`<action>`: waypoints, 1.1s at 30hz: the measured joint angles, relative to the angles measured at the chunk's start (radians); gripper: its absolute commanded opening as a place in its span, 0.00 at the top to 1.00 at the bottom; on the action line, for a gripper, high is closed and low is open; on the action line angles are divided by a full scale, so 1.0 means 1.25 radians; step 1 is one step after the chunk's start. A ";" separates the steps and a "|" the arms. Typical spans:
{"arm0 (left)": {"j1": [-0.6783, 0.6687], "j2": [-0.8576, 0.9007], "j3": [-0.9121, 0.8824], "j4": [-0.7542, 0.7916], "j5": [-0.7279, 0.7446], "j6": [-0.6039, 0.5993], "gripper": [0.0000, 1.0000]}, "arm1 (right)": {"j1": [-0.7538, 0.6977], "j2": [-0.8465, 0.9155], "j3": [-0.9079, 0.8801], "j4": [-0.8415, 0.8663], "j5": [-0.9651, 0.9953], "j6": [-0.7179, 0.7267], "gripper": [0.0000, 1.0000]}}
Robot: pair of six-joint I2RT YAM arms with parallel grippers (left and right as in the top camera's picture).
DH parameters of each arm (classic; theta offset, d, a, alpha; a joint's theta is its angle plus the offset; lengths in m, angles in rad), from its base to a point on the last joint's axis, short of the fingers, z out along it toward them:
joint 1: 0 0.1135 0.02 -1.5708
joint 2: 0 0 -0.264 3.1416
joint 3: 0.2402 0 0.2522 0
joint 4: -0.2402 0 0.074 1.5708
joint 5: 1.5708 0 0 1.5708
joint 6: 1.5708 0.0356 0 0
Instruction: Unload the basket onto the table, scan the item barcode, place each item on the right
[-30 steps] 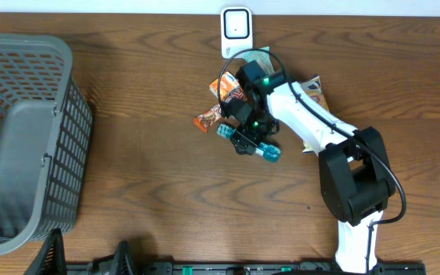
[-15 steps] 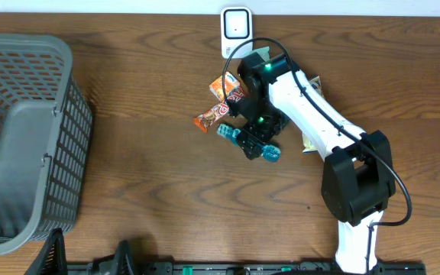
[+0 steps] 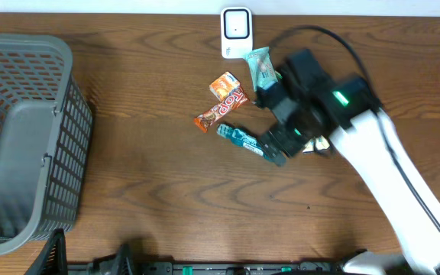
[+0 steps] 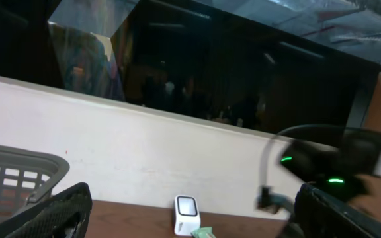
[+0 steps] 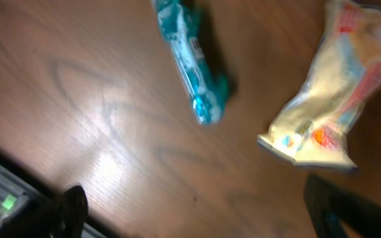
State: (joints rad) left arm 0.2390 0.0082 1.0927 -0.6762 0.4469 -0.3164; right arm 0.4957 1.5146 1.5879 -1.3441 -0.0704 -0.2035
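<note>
The white barcode scanner stands at the table's far edge, and shows small in the left wrist view. Below it lie a green packet, a small orange packet, a brown-orange bar and a teal bar. A cream packet lies right of the teal bar, mostly under the arm from above. My right gripper hangs open just right of the teal bar, holding nothing. My left gripper is open and empty, high at the near edge.
A large grey mesh basket fills the table's left side. The white right arm slants from the lower right toward the packets. A pale wall rises behind the scanner.
The right arm has swung right, off the pile of packets, and its jaws opened wider. The orange packet and green packet are now uncovered. The packets stay on the table.
</note>
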 measured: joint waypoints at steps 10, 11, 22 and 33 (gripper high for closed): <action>-0.014 0.000 0.011 -0.001 0.000 0.000 0.02 | 0.000 -0.163 -0.497 0.541 -0.034 0.013 0.01; -0.014 0.000 0.013 -0.001 0.000 0.000 0.02 | 0.000 -0.151 -0.526 0.562 -0.036 0.012 0.01; -0.014 0.000 0.020 -0.001 0.000 0.000 0.02 | 0.000 -0.038 -0.557 0.658 -0.010 -0.025 0.21; -0.014 0.000 0.020 -0.001 0.000 0.000 0.02 | 0.000 0.111 -0.558 0.749 0.023 -0.046 0.47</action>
State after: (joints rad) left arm 0.2214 0.0082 1.1172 -0.6769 0.4469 -0.3164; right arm 0.4953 1.6535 0.8909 -0.4080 -0.0422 -0.2615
